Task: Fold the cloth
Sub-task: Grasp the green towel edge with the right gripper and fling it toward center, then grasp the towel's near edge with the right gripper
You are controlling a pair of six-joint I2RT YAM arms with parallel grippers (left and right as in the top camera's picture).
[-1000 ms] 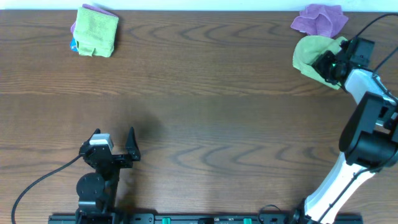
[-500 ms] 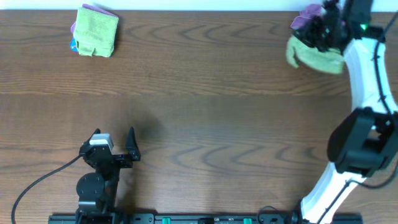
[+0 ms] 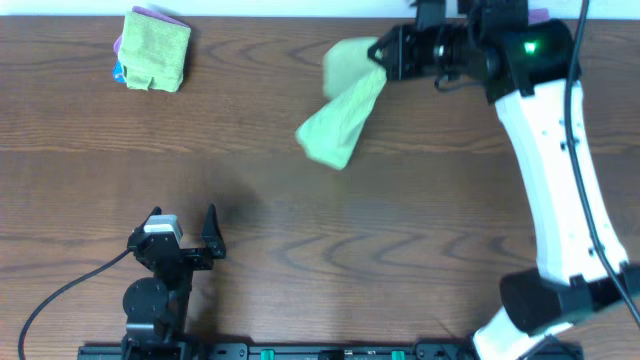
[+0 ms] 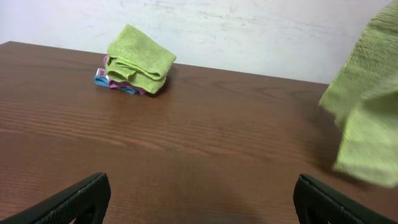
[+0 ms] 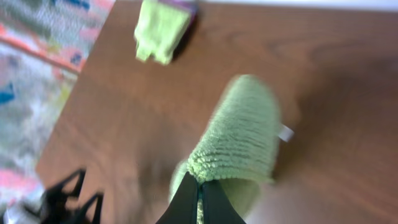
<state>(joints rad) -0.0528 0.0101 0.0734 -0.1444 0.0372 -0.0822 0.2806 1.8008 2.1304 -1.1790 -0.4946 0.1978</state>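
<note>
Right arm (image 3: 540, 150) has swung the green cloth (image 3: 338, 118) off the far-right corner of the desk (image 3: 420, 230), toward the far edge's middle. It's fuzzy ribbed terry, hanging crumpled with the right jaws pinching it. Tiny white tag (image 5: 285, 132), unreadable. Left jaws are spread by the near edge.

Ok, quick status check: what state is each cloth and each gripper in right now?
green cloth: crumpled, not folded, hanging from the right gripper above the table.
right gripper: shut on the green cloth's upper end.
left gripper: open, empty, near the table's front edge.
folded stack: folded cloths, green on top, purple and blue beneath, resting at the far left corner.
</note>
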